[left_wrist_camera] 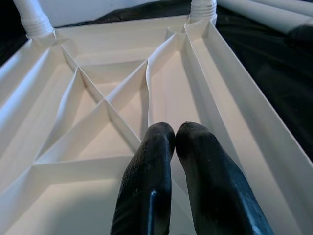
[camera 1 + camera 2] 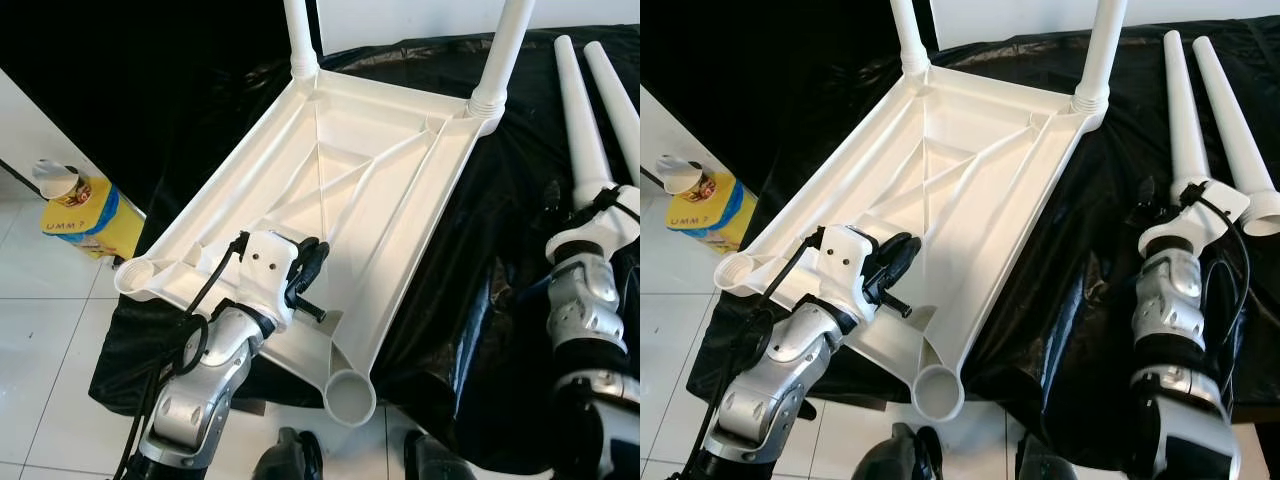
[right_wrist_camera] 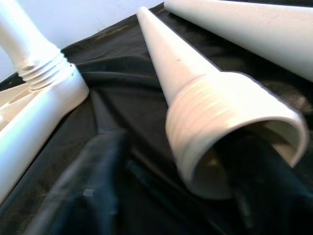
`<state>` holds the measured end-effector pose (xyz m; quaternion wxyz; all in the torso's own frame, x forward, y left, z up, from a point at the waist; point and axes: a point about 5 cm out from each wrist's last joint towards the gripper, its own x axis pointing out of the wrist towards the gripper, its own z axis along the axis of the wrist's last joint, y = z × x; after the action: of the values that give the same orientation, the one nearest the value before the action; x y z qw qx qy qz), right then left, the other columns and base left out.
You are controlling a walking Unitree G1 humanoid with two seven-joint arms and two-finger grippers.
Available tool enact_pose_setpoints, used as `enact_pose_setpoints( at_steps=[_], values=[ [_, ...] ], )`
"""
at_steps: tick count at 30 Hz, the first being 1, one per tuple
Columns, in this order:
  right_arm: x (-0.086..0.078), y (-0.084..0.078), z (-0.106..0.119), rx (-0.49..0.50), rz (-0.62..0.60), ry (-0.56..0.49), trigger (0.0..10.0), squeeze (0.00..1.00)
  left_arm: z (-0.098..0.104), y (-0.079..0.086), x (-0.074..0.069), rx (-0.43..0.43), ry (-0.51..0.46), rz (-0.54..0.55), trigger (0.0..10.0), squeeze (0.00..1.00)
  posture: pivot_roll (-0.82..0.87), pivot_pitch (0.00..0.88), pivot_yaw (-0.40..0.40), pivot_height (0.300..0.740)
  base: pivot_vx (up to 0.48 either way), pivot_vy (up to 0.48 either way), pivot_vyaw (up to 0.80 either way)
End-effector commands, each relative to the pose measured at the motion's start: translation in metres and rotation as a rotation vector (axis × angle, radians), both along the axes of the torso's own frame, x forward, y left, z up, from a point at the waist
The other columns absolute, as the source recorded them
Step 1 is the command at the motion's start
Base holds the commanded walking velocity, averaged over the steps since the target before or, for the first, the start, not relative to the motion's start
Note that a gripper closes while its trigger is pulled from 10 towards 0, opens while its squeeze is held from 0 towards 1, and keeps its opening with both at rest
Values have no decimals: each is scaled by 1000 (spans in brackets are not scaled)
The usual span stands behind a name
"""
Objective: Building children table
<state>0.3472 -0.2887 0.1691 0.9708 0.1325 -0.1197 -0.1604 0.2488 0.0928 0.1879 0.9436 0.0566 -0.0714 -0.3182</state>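
A white plastic table top (image 2: 370, 190) lies upside down on black cloth, ribs facing up. Two white legs (image 2: 505, 50) stand screwed into its far corners. The near corner socket (image 2: 350, 398) and the left corner socket (image 2: 135, 275) are hollow. My left gripper (image 1: 174, 132) hovers shut over the near ribs with nothing in it, seen from above as my left gripper (image 2: 308, 268). Two loose legs (image 2: 1185, 110) lie on the cloth to the right. My right gripper (image 3: 190, 147) is open, one finger at the hollow mouth of the threaded end (image 3: 220, 122) of the nearer loose leg, the other out to its left.
The black cloth (image 2: 480, 290) covers the work surface and hangs over its near edge. A yellow bag (image 2: 85, 215) stands on the white tiled floor at the left. A white wall rises behind.
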Motion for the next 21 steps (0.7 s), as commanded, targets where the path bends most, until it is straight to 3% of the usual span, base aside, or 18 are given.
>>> enact_pose_setpoints(
  at_steps=[1,9,21],
  values=[
    [1,2,-13,12,31,57,0,0,-3,6,-2,20,20,22,10000,0,97,227,135,740,0,0,0],
    [8,5,-3,-45,92,26,0,0,-2,9,-2,41,9,43,10000,0,109,228,139,740,0,0,0],
    [10,22,23,-173,171,-123,0,0,1,9,6,36,-19,94,10000,0,83,181,104,740,0,0,0]
  ],
)
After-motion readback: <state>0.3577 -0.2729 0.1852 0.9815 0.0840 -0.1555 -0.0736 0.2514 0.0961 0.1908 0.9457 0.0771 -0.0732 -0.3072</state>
